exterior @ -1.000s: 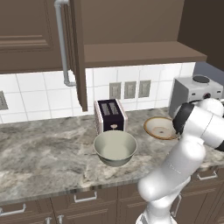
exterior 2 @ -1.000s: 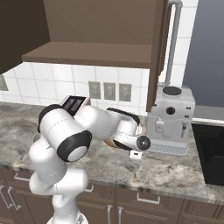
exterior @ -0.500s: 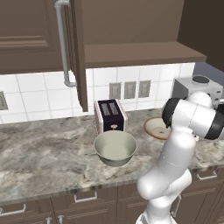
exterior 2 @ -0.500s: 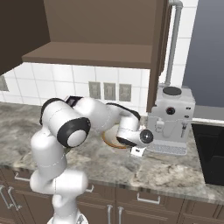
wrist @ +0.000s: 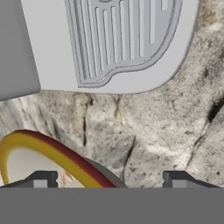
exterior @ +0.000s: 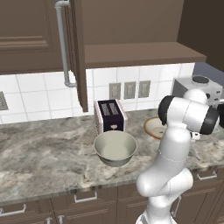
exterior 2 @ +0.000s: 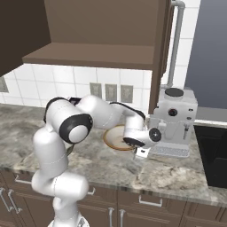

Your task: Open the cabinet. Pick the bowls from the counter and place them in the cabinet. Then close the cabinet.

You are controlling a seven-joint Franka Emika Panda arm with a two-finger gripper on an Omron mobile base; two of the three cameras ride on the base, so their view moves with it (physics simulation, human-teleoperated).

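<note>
In the left base view, you are looking at the cabinet (exterior: 74, 52) with its doors already swung open, so the opening step looks done and you are working on the first pick. The deep greyish-cream bowl (exterior: 115, 148) is sitting on the counter (exterior: 39, 157) just in front of the toaster (exterior: 110, 115), and the rimmed bowl (exterior: 154, 127) is lying further right, partly behind the arm.

In the right base view, the gripper (exterior 2: 140, 148) is hanging low at the near edge of the orange-rimmed bowl (exterior 2: 116, 138), just beside the coffee machine (exterior 2: 174, 122).

In the hand view, the two finger tips (wrist: 41, 180) are standing wide apart with nothing between them, straddling the bowl's yellow and red rim (wrist: 48, 148), while the machine's drip tray (wrist: 118, 39) is lying ahead. By my judgement, you are needing to settle lower over that rim, then close on it before lifting toward the shelf.
</note>
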